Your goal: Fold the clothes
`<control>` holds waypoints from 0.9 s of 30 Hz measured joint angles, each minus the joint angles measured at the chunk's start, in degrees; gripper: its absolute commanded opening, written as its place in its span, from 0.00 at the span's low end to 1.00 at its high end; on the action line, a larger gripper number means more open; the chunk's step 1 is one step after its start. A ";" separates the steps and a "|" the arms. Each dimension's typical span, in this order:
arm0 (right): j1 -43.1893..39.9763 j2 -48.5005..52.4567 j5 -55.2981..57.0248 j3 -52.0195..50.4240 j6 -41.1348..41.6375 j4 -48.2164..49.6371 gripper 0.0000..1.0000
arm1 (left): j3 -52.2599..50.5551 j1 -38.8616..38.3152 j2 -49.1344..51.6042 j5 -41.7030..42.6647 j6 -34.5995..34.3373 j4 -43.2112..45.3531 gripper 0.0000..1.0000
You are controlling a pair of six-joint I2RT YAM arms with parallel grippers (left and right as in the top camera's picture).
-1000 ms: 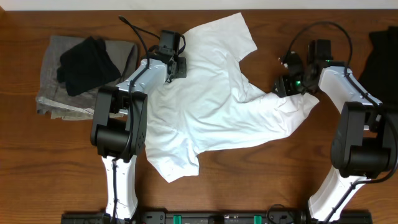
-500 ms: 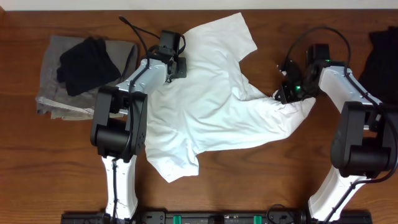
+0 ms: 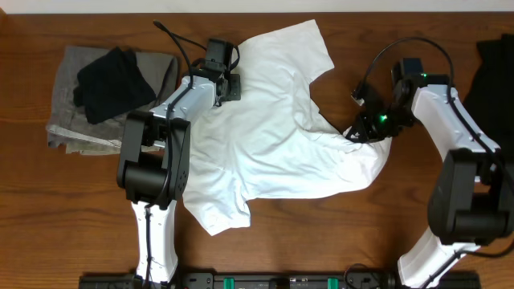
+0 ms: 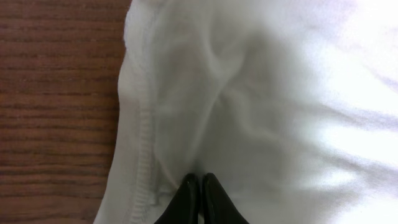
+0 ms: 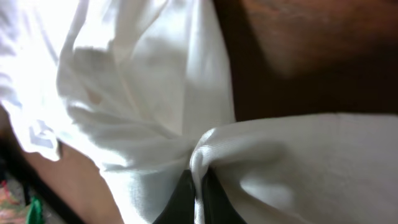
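The clothes, a plain white T-shirt (image 3: 273, 144), lie rumpled across the middle of the wooden table. My left gripper (image 3: 233, 87) rests at the shirt's upper left edge. In the left wrist view its black fingertips (image 4: 191, 186) are shut on the white cloth (image 4: 280, 93) beside a stitched hem, with wrinkles running into them. My right gripper (image 3: 359, 131) is at the shirt's right side. The right wrist view shows it (image 5: 199, 180) shut on a raised fold of the shirt (image 5: 124, 93), which hangs lifted off the table there.
A pile of grey and black garments (image 3: 104, 92) lies at the far left. A dark garment (image 3: 494, 72) sits at the right edge. A black cable (image 3: 173, 36) trails behind the left arm. The table's far edge runs along the top.
My right gripper closed on the shirt's right edge and moved left, drawing that side inward and up. The shirt's lower part shifted slightly left. The left arm stayed put.
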 measured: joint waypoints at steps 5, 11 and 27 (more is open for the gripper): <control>2.95 -1.66 0.44 0.20 0.04 -3.91 0.01 | 0.00 0.00 0.00 -0.02 0.00 0.00 0.07; 12.61 -1.66 6.23 0.20 1.22 -6.47 0.01 | 0.00 0.00 0.00 0.00 0.00 -0.02 0.07; 30.71 -1.66 14.19 -11.15 13.66 -2.58 0.38 | 0.00 0.22 0.00 0.09 0.00 -0.09 0.06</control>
